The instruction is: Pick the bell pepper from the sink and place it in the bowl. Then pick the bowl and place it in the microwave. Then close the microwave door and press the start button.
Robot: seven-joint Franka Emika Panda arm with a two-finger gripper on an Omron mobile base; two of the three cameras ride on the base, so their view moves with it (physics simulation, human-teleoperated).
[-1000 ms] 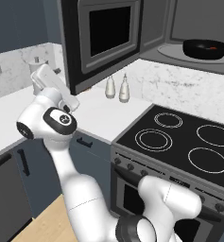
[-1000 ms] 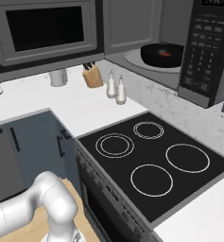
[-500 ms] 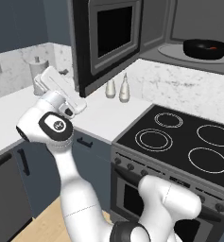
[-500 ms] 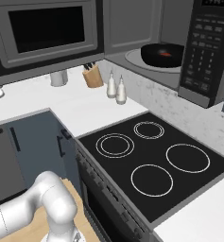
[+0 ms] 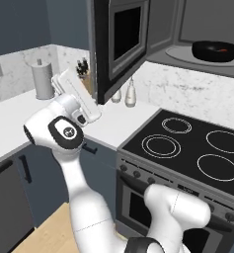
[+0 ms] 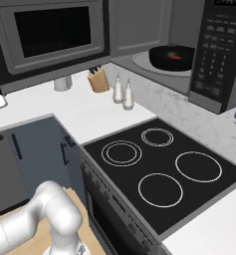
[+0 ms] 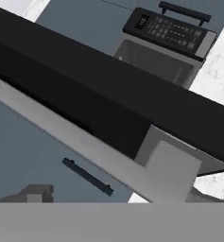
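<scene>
the bowl sits inside the microwave cavity with the red pepper in it, and the door stands swung out to the left, its window facing the right base camera. the white hand is raised just left of the door's outer edge, above the counter and near the paper towel roll, with the knife block and two shakers further along the wall beside the stove. the gripper is released, its jaws wide and grasping nothing, and the hand view looks close along the door's dark edge toward the keypad.
</scene>
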